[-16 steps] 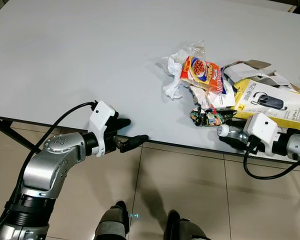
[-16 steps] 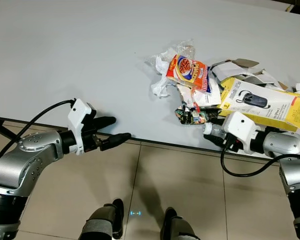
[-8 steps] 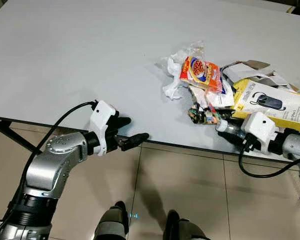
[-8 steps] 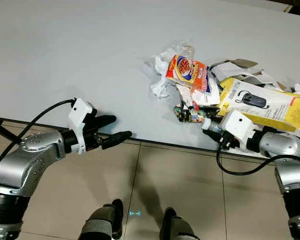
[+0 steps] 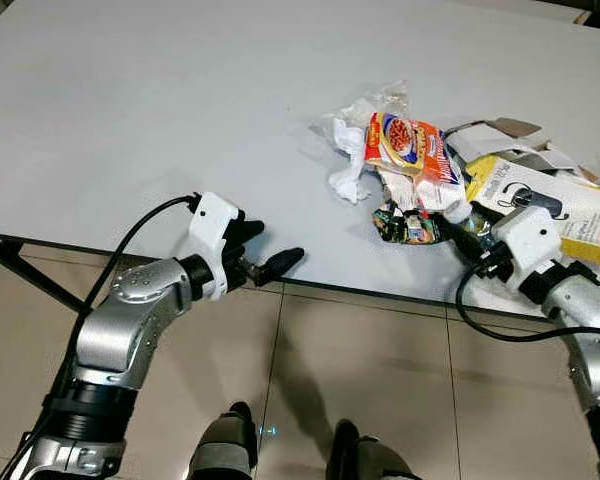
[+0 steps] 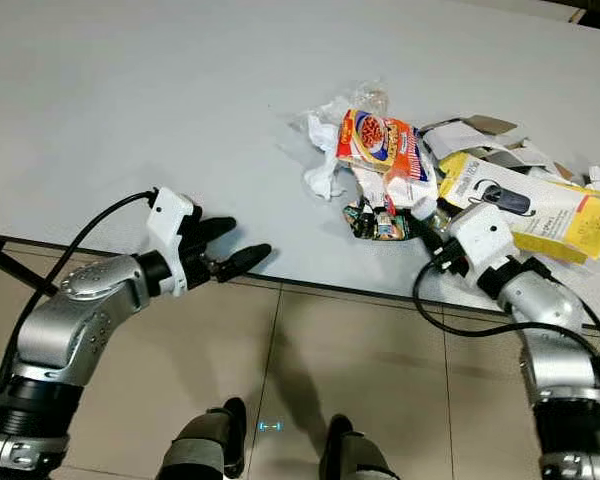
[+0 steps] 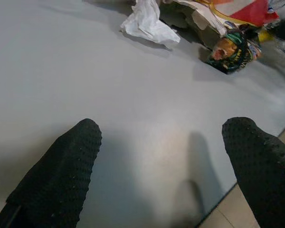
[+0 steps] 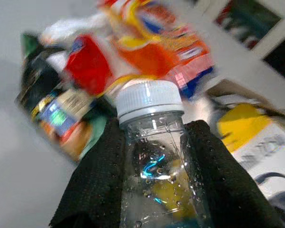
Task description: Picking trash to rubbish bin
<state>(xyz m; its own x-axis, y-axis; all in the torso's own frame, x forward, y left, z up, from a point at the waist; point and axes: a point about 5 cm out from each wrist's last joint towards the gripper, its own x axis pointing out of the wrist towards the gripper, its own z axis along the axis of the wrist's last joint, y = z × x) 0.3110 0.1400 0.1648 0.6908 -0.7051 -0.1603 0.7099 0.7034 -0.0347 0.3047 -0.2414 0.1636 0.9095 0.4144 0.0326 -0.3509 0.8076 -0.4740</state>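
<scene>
Right wrist view: one bottle (image 8: pixel 156 156).

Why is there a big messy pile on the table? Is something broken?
The trash heap on the white table looks messy: crumpled wrappers, torn cardboard and a yellow box lie jumbled together. Nothing looks spilled. The right gripper grips a clear bottle; the left gripper is open at the table edge.

One clear plastic bottle (image 8: pixel 156 156), one yellow headset box (image 5: pixel 550 205), one noodle packet (image 5: pixel 405 140), one white table (image 5: pixel 130 110).
</scene>
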